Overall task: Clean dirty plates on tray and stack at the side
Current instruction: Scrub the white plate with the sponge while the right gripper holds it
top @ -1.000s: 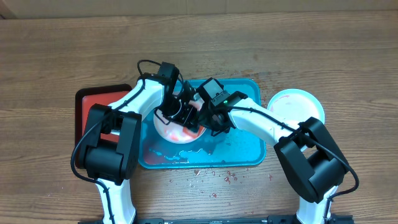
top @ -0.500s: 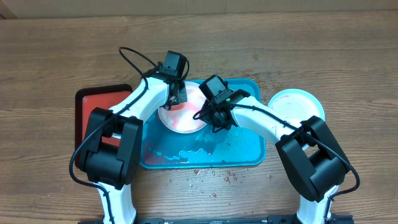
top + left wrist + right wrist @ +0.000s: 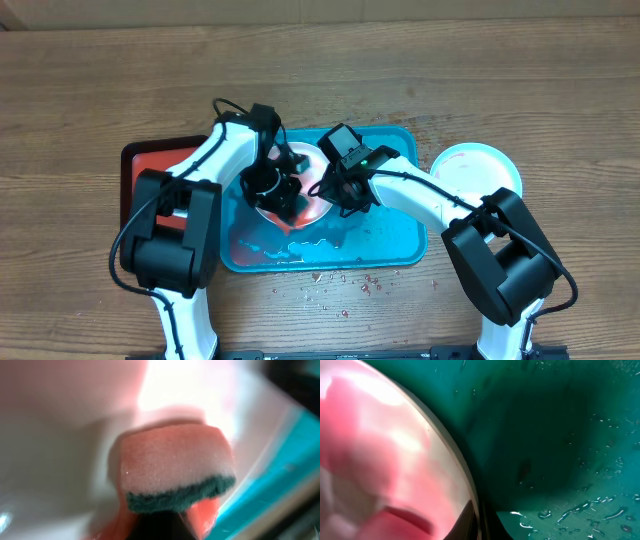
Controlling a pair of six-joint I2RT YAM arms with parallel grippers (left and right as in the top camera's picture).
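Observation:
A dirty plate (image 3: 308, 212), white with red smears, lies tilted in the left half of the turquoise tray (image 3: 385, 240). My left gripper (image 3: 280, 192) is shut on a sponge (image 3: 175, 465), stained pink with a dark green scrub layer, and presses it onto the plate's face (image 3: 60, 435). My right gripper (image 3: 327, 188) is shut on the plate's right rim (image 3: 462, 470), one dark finger (image 3: 470, 520) on each side of the edge. The wet tray floor (image 3: 560, 435) shows behind the rim.
A pale, clean-looking plate (image 3: 475, 170) sits on the wooden table right of the tray. A red tray (image 3: 150, 165) with a dark rim lies to the left, partly under my left arm. Red crumbs and droplets (image 3: 345, 285) dot the table at the tray's near edge.
My left gripper swept the sponge from the plate's middle to its far edge and back toward the near left. The right gripper kept its grip and hardly moved.

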